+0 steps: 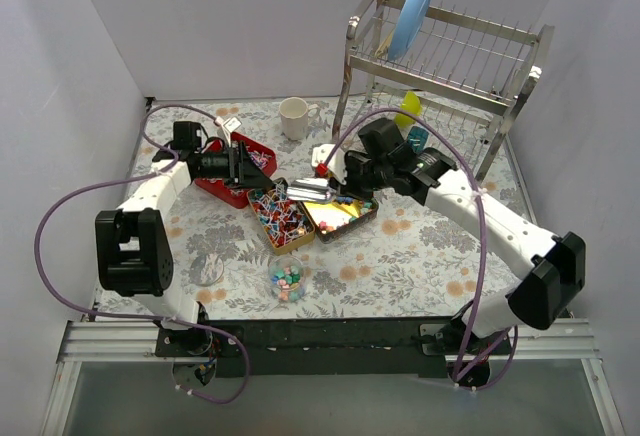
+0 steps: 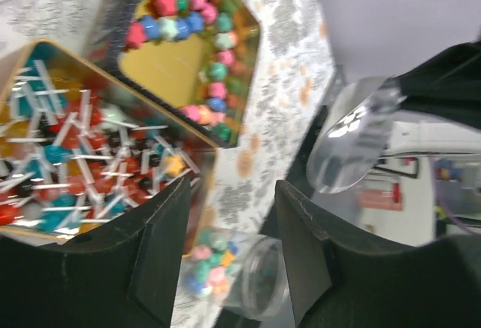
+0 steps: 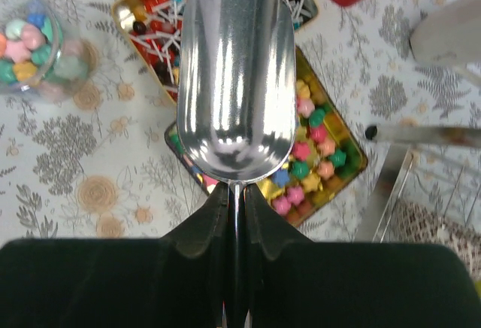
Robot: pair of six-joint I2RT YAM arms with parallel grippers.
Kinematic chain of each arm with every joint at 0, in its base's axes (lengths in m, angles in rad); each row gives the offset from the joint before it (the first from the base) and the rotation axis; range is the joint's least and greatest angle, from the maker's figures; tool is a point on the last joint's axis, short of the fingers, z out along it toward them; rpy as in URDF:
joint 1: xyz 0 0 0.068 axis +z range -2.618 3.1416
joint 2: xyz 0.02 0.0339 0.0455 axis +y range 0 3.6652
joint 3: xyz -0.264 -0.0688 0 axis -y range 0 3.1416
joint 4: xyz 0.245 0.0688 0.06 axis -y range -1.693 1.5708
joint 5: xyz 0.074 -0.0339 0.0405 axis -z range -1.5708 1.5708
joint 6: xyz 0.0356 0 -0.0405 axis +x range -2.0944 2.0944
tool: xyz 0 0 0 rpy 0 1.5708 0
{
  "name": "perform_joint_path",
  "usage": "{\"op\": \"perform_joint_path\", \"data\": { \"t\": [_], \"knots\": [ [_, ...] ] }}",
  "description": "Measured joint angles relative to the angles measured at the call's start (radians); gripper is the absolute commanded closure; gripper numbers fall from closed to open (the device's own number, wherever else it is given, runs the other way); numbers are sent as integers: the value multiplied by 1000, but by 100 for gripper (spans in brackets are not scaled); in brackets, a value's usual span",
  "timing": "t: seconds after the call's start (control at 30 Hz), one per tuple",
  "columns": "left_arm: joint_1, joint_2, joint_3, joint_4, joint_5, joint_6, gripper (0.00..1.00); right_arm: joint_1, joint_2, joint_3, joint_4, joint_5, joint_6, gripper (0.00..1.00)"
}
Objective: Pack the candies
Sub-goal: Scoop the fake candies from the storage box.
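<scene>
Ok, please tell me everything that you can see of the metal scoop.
The metal scoop is polished silver, mirror-like, with a deep rounded bowl and a thin handle. Its bowl is empty. The right gripper holds the handle, jaws shut on it. It hangs over the gold tray of star-like candies, apparently touching nothing else.

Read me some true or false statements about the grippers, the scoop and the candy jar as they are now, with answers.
The right gripper grips the shiny metal scoop by its handle. True.
The scoop's bowl is heaped with candies. False: it is empty.
The clear glass jar holds pastel candies. True.
The left gripper clamps the jar. False: its fingers are open, nothing between them.
The round blue plate lies flat beside the jar. False: it stands in the metal dish rack.
</scene>
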Motion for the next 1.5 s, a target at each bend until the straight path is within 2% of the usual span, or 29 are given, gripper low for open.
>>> {"op": "perform_joint_path", "data": {
  "t": [0.17,0.4,0.5,0.73,0.9,1.07,1.23,1.5],
  "knots": [
    [-1,80,78,-255,-129,344,48,-46,-114,-91,-27,72,11,99],
    [-31,89,131,-518,-233,813,41,-102,-212,-172,-47,106,39,99],
    [-90,87,156,-571,-287,1036,41,-138,-222,-183,-51,114,46,99],
    [-257,79,93,-605,-433,1364,40,-173,-234,-209,-56,119,53,99],
    [-286,78,65,-604,-520,1493,41,-182,-252,-237,-57,119,54,99],
    [-296,79,67,-607,-570,1554,44,-188,-265,-257,-55,117,54,99],
    [-336,79,52,-580,-615,1584,64,-189,-268,-272,-51,112,54,99],
    [-412,85,16,-548,-628,1540,85,-189,-269,-286,-48,111,54,99]
  ]
}}
